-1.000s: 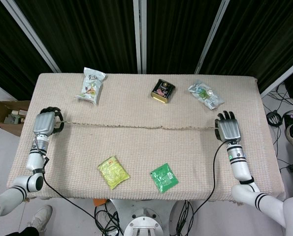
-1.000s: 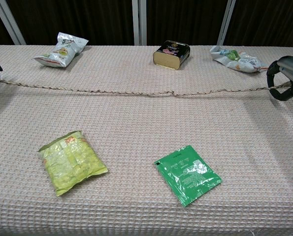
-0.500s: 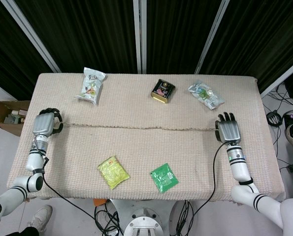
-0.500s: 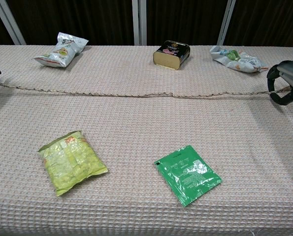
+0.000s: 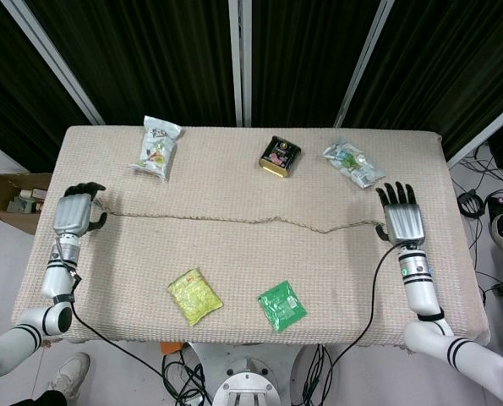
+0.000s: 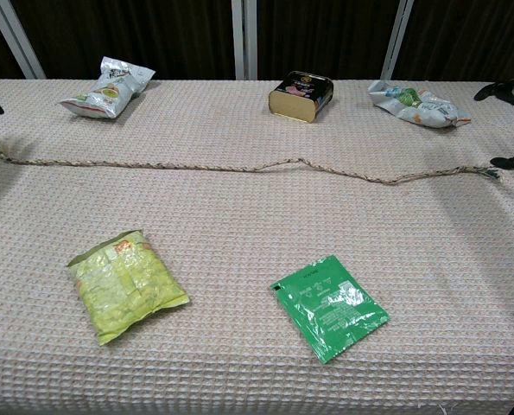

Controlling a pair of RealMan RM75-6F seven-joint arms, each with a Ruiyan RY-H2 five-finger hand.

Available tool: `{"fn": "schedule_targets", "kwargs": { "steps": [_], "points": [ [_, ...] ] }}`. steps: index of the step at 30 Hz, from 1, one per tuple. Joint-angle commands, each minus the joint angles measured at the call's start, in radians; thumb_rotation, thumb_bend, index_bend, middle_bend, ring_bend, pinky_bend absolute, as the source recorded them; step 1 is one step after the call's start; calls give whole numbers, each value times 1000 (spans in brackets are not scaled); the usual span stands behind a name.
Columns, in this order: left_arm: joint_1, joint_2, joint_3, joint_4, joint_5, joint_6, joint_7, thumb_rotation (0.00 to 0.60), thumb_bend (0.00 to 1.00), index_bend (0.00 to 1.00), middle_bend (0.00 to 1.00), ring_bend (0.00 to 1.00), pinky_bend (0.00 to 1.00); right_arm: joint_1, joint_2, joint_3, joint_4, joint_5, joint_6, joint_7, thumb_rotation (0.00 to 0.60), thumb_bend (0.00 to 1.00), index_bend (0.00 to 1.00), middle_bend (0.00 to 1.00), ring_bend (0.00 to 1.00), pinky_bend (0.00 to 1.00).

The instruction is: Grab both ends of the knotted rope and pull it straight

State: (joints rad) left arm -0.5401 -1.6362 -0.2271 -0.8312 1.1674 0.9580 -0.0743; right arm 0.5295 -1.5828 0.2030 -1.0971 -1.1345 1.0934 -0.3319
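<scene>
Both hands point(image 5: 73, 211) point(image 5: 401, 216) spread, rope point(image 6: 239, 167) lying slack on table point(image 6: 239, 346)

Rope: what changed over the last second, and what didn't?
The right hand opened and let go of the rope; its fingers are now spread, and the rope's right end lies free on the table. The rope went from taut to slack, with a sag toward its right end. The left hand loosened too; the rope end lies at it, grip unclear. The snack bags and tin stayed put.
</scene>
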Motion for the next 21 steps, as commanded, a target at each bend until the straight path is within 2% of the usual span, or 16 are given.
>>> {"fn": "schedule_targets", "kwargs": {
  "steps": [1, 5, 10, 15, 21],
  "points": [
    [55, 87, -12, -122, 1, 100, 32, 600, 298, 209, 161, 129, 153, -62, 135, 5, -150, -3, 47, 30, 600, 177, 131, 94, 0, 71],
    [131, 209, 2, -277, 31, 208, 40, 600, 264, 205, 158, 128, 153, -137, 326, -24, -336, -45, 53, 152, 600, 199, 130, 94, 0, 66],
    [248, 349, 49, -465, 93, 357, 30, 600, 263, 205, 162, 129, 153, -263, 485, -70, -463, -145, 190, 287, 600, 210, 130, 94, 0, 67],
    [364, 456, 122, -628, 157, 481, 48, 600, 263, 210, 164, 129, 152, -369, 550, -122, -503, -223, 312, 373, 600, 215, 130, 94, 0, 66],
    [458, 501, 185, -745, 223, 595, 85, 600, 264, 222, 168, 129, 152, -429, 530, -157, -475, -288, 386, 417, 600, 217, 125, 94, 0, 66]
  ]
}}
